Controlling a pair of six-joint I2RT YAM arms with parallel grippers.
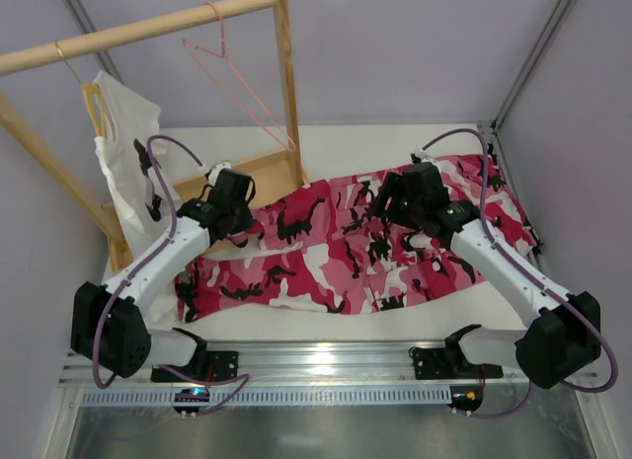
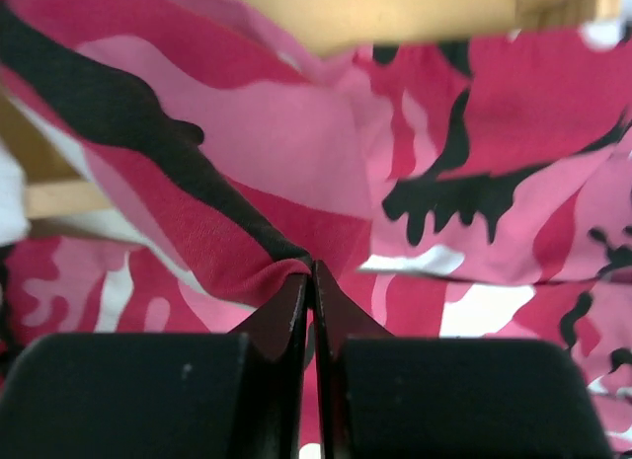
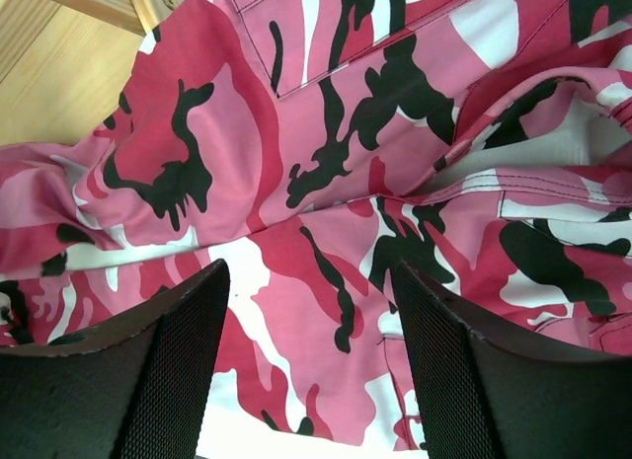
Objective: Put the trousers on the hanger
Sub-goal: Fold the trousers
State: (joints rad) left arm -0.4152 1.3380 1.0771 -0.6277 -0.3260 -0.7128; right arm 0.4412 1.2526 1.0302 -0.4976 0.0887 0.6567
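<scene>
The trousers [image 1: 346, 252] lie spread across the table [image 1: 395, 143], their left end at the wooden rack's [image 1: 288, 94] foot (close by the left arm). The left gripper [image 2: 312, 271] pinches a fold of them; the right gripper [image 3: 309, 271] hovers above them with its jaws wide apart. The hanger [image 1: 242, 84] hangs on the rail behind, and a white T-shirt [image 1: 123, 133] hangs farther left.

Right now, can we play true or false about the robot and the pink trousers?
1. The left gripper pinches a fold of the trousers. True.
2. The right gripper is shut on the trousers. False: it is open over the cloth.
3. The trousers already hang on the hanger. False: they lie on the table, and the hanger hangs bare on the wooden rail.
4. A white T-shirt hangs on a yellow hanger. True.
</scene>
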